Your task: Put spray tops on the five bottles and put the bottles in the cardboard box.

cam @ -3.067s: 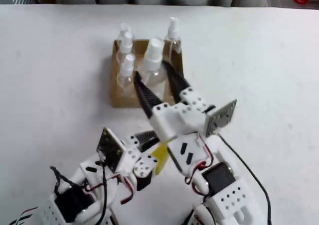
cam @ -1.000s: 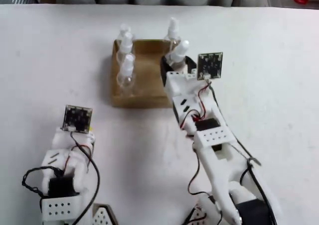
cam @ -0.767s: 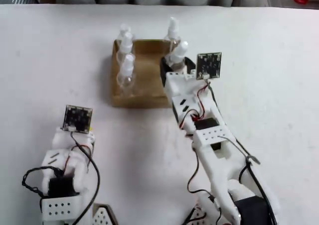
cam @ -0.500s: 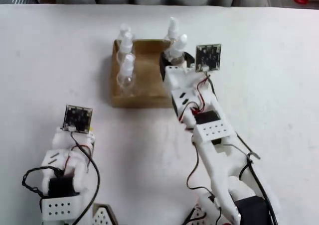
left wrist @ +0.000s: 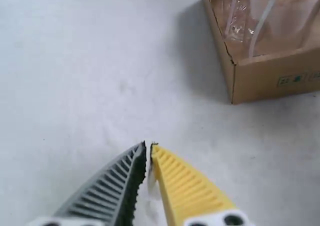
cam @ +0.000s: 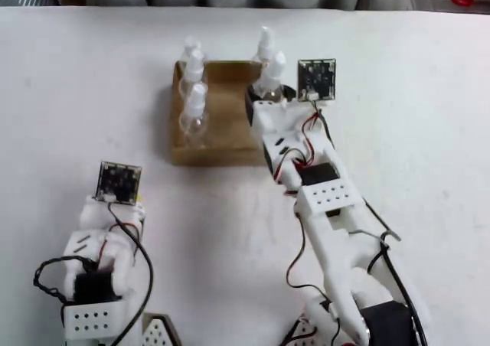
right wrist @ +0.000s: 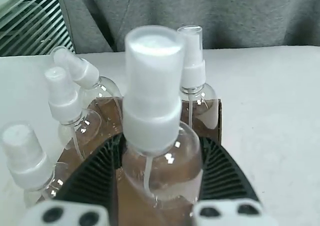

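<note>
My right gripper [cam: 269,93] is shut on a clear spray bottle [cam: 274,69] with a white spray top, holding it upright at the right side of the cardboard box [cam: 222,124]. In the right wrist view the black fingers [right wrist: 95,173] clasp the held bottle [right wrist: 152,81]; its base is hidden. Just beyond it stands another topped bottle [cam: 265,41]. Three more topped bottles [cam: 194,93] line the box's left side. My left gripper [left wrist: 148,148] is shut on nothing, low over the table near the front left, short of the box [left wrist: 265,76].
The left arm [cam: 103,239] sits folded at the front left, its wrist camera board [cam: 119,181] on top. The right arm [cam: 329,208] stretches from the front right to the box. White tabletop [cam: 398,93] lies open around the box. A grey fabric backdrop [right wrist: 210,11] lies beyond the far edge.
My right gripper has carried the bottle a little farther back along the box's right side. Three seconds ago both arms were crowded in front of the box; the left arm has since drawn back.
</note>
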Robot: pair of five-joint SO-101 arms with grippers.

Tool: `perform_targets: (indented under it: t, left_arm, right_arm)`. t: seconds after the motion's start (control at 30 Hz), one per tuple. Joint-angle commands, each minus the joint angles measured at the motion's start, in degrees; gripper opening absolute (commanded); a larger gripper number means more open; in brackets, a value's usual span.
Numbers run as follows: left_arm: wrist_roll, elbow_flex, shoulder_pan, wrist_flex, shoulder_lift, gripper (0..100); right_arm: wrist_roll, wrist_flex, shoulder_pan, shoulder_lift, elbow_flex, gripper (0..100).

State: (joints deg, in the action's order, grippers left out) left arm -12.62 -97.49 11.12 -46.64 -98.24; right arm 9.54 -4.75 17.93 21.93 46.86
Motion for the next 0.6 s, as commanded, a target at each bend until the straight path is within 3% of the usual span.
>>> perform_targets:
  t: [0.0, 0.23, 0.57]
  left_arm:
    - [-0.62, 0.18, 0.40, -0.79, -0.48, 2]
    - [-0.62, 0.18, 0.40, -0.53, -0.48, 2]
    - [-0.62, 0.18, 0.40, -0.44, -0.48, 2]
  right_arm:
    - [-0.62, -0.04, 0.57, 1.01, -3.60, 1.5]
    - [-0.62, 0.04, 2.77, -2.77, -6.33, 1.5]
    - [-0.53, 4.70, 0.04, -15.34, -11.52, 1.5]
